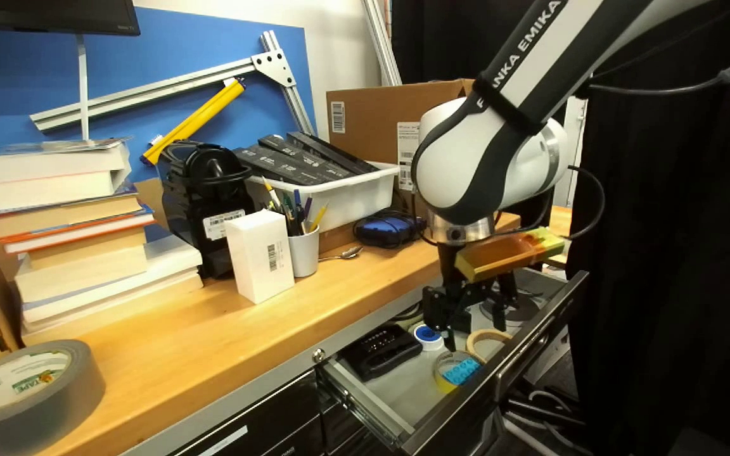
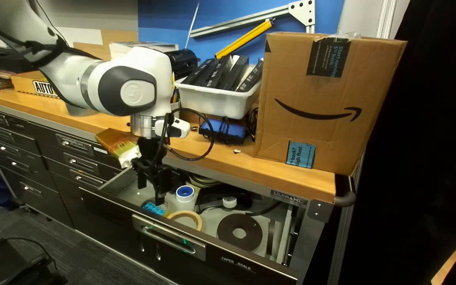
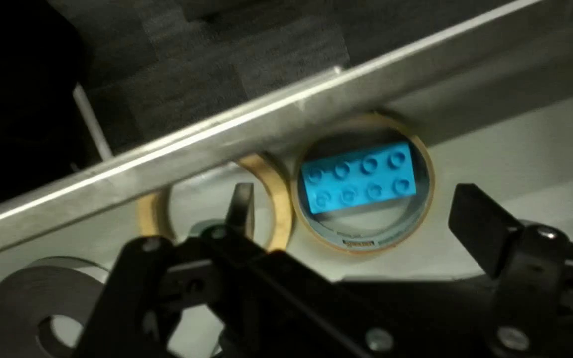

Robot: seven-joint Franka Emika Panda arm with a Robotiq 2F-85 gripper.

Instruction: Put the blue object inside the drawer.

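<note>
Item: toy building brick [image 3: 358, 179], light blue, two rows of four studs, studs up. Location: in the pulled-out drawer [image 1: 397, 392], within the ring of a tape roll [image 3: 386, 238]; whether it lies flat or leans on the roll's wall cannot be told. As it lies, the placement asked for appears met.

Handling, by judgement: moulded plastic — light, stiff, hard to damage, its smooth sides perhaps a little slick. Hold: best across the two long sides, at mid-length, below the studs. An end-to-end hold is wider and crowded by the roll, which may shift if knocked.

Jaws: apart, above the drawer, nothing between them; in the wrist view they stand to either side of roll and brick, roughly in line with the brick's length. A long-side hold would likely call for a turn of the wrist.

Drawer neighbours: masking tape roll [image 3: 281, 209], touching the first or nearly so; white spool with blue hub [image 2: 185, 193], near; dark flat roll [image 2: 225, 233], farther off.

Beyond: wooden counter [image 1: 149, 354], bearing white carton [image 1: 260, 266], pen cup [image 1: 305, 254] and cord-wrapped dark-blue case [image 1: 385, 232].
</note>
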